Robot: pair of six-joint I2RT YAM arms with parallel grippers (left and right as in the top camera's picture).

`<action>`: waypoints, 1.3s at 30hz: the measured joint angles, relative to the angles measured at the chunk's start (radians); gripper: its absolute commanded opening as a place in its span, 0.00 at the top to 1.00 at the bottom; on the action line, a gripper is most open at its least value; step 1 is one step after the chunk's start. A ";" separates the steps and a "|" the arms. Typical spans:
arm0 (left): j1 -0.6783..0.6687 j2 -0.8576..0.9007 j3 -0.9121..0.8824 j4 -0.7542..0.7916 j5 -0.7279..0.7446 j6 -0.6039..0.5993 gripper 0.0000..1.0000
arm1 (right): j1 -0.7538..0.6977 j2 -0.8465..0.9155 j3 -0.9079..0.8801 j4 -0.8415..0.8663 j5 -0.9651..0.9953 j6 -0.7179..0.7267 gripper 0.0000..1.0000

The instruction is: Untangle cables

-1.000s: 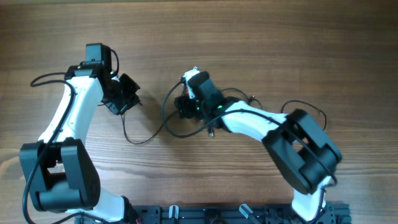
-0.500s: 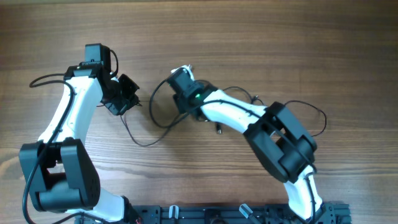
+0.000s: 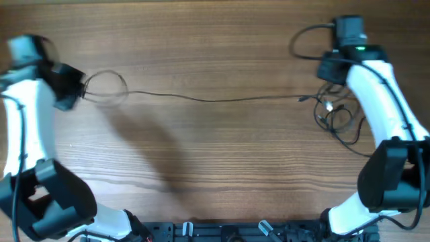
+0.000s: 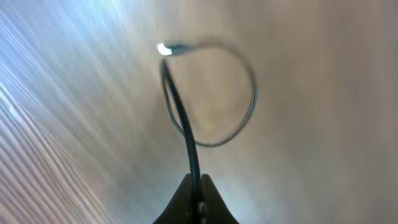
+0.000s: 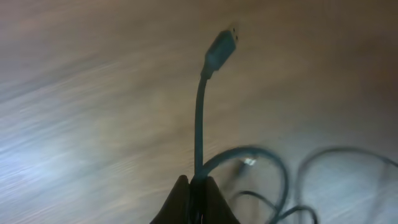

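Observation:
One thin black cable [image 3: 215, 99] lies stretched almost straight across the table between my two grippers. At the far left my left gripper [image 3: 80, 88] is shut on it, and just past the fingers the cord curls into a loop [image 3: 105, 89]. The left wrist view shows that gripper [image 4: 195, 184] pinching the cord, with the loop [image 4: 211, 93] ending in a bright plug [image 4: 163, 48]. At the far right my right gripper [image 3: 326, 85] [image 5: 194, 182] is shut on a cable with a short stub and a plug [image 5: 222, 43]. More loose cables [image 3: 338, 119] [image 5: 292, 180] lie bunched under it.
The wooden table [image 3: 215, 161] fills the view. Thicker black arm wiring [image 3: 306, 39] loops at the back right. The arms' bases and a black rail [image 3: 222, 230] run along the front edge.
Both arms swung from the middle out to opposite sides. The bunched cable is now drawn out in a long line between them. My right gripper went from open to shut.

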 measured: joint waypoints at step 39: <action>0.270 -0.017 0.256 0.063 0.692 0.599 0.96 | 0.293 0.000 -0.121 0.003 -0.453 0.124 0.07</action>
